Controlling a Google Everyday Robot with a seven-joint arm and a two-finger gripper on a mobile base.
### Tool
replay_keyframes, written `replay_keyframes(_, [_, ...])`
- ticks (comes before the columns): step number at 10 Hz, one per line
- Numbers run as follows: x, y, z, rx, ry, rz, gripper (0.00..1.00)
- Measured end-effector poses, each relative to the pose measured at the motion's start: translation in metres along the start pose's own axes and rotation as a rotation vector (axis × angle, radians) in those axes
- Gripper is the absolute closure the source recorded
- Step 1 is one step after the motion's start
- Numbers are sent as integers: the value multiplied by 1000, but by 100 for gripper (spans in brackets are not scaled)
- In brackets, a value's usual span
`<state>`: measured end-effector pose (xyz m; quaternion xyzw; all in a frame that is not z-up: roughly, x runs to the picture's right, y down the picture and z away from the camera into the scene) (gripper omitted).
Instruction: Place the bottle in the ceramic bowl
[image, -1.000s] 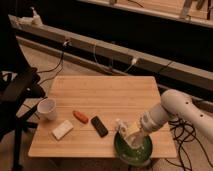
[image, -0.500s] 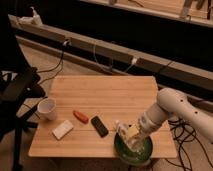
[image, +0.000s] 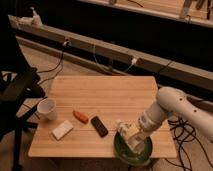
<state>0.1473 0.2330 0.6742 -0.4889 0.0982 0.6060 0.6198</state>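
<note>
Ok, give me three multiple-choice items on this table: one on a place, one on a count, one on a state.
1. Where is the green bowl?
A. the table's near right corner
B. far left corner
C. on the chair

2. How many loose items lie left of the bowl?
A. two
B. four
C. six

3. The white cup is
A. upside down
B. in the bowl
C. upright

Answers: 1 A, the bowl sits there, under the hand. 2 B, cup, pale block, orange item, black item. 3 C, its mouth faces up.
</note>
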Motion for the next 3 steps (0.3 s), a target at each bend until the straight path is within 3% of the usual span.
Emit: replay_keyframes(3, [-2,-3,-3,3,-39,27,21])
